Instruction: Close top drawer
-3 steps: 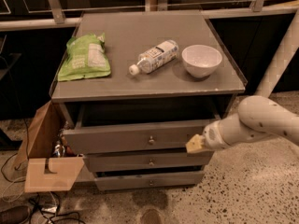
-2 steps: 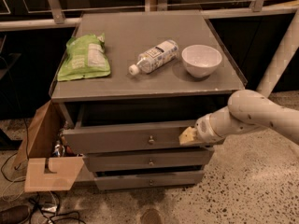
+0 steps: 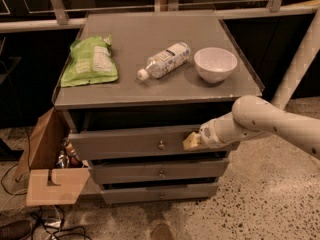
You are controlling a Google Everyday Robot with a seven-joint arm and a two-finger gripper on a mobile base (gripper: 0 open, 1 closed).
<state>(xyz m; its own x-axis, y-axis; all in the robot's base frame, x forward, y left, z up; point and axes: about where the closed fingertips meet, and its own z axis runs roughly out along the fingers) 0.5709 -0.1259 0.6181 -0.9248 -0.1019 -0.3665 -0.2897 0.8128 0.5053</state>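
The top drawer (image 3: pixel 125 143) is a wide grey drawer with a small round metal knob (image 3: pixel 161 145) at its centre. It stands pulled out a little from the grey cabinet (image 3: pixel 150 39), with a dark gap above its front. My gripper (image 3: pixel 191 141) is at the end of the white arm coming in from the right. Its pale tip rests against the drawer's front panel, to the right of the knob.
On the cabinet's top lie a green snack bag (image 3: pixel 89 60), a plastic bottle (image 3: pixel 164 60) on its side and a white bowl (image 3: pixel 215 64). Two slimmer drawers (image 3: pixel 159 172) sit below. An open cardboard box (image 3: pixel 47 164) and cables lie on the floor at the left.
My gripper has moved left along the top drawer's front, from its right end toward the knob. The drawer stands a little further in than before.
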